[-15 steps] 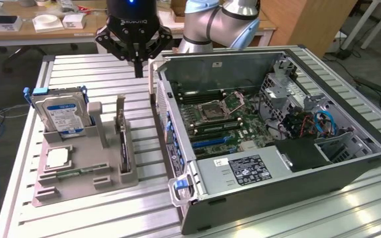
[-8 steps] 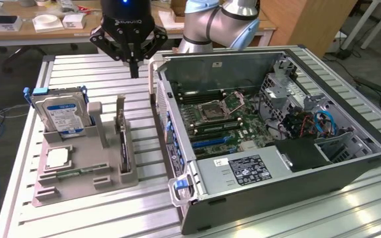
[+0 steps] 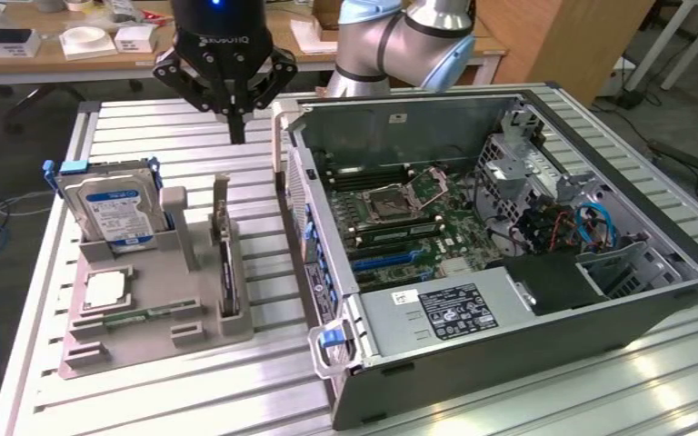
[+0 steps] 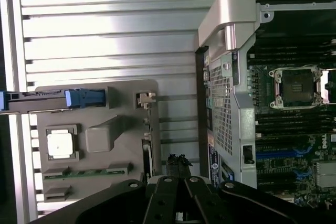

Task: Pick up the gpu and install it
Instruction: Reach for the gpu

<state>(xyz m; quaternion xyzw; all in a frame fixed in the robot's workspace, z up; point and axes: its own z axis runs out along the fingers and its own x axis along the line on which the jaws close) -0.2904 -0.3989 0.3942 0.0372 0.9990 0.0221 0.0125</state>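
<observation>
The gpu (image 3: 222,247) is a thin dark card standing on edge in a slot of the grey holder (image 3: 155,304), its silver bracket end toward the back. In the wrist view the gpu (image 4: 148,148) appears edge-on along the holder's side nearest the case. My gripper (image 3: 237,136) hangs high above the gap between the holder and the case, fingers pressed together and holding nothing. Its black fingertips (image 4: 177,162) sit well above the card, off to its case side. The open computer case (image 3: 640,300) lies beside the holder, with the green motherboard (image 3: 416,222) exposed.
A silver hard drive (image 3: 109,211) with a blue-white label stands in the holder, with a square processor (image 3: 104,289) and a narrow green memory stick (image 3: 143,318) in front of it. The case holds a power supply (image 3: 446,313) and blue cables (image 3: 594,227). A cluttered desk (image 3: 70,45) stands behind.
</observation>
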